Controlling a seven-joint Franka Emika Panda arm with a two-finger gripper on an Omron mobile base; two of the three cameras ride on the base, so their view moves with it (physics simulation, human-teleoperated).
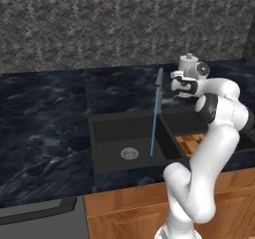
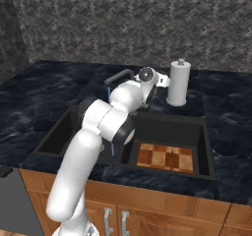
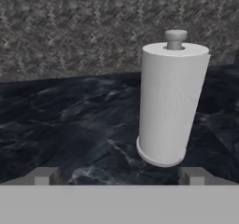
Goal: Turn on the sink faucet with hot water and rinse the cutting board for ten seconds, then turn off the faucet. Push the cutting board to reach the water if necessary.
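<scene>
cutting board [image 2: 165, 157]: checkered orange-brown (in sink [image 2: 206, 146]) | water [image 1: 154, 126]: running | jaws: apart

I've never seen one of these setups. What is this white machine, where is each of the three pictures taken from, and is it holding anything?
The white machine is a robot arm in a rendered kitchen. Two pictures come from cameras on its base, behind it to the left and right; the third looks out from its hand. The gripper stands open and holds nothing, its fingertips framing a white paper towel roll on the dark countertop. The faucet is running: a thin blue stream of water falls into the left basin of the black sink. The checkered wooden cutting board lies in the right basin, away from the stream.
</scene>
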